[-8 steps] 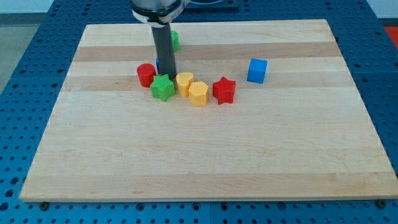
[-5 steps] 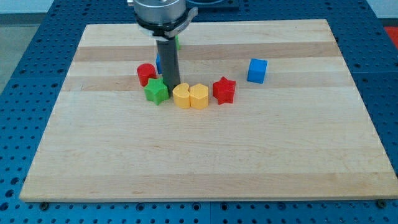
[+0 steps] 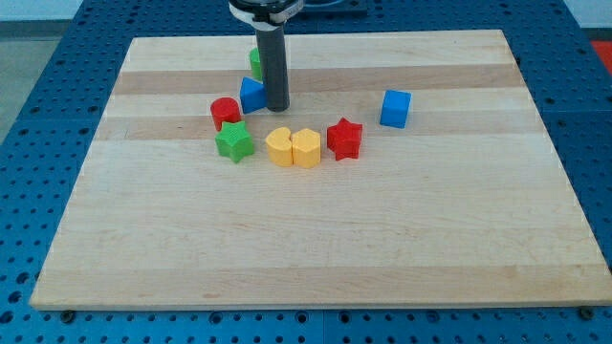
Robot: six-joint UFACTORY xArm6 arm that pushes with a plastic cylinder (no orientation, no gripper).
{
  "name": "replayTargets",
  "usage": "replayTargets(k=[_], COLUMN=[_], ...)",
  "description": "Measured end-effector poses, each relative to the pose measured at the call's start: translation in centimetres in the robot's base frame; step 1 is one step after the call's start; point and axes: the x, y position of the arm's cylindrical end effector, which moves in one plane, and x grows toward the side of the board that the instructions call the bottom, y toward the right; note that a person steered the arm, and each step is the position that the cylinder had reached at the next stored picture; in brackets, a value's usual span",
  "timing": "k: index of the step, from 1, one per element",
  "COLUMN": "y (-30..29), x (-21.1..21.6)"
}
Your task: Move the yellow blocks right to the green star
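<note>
My tip (image 3: 276, 107), bare rod without jaws, touches blue block (image 3: 251, 95); green star (image 3: 233, 142) lower-left, two yellow blocks (image 3: 294, 148) just below, touching.

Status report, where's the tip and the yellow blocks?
My tip above the yellows, beside blue block. Two yellow blocks touching, small gap to green star. Nothing between.

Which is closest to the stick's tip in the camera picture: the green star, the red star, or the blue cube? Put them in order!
From my tip:
1. Green star, toward the view's bottom left.
2. Red star, toward the view's bottom right.
3. Blue cube, far to the view's right.
</note>
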Motion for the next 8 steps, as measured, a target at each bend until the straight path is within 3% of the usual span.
replayTargets(k=[3,5,8], y=[-1.5,1.5,0.3], x=[-2.6,-6.5,-7.0])
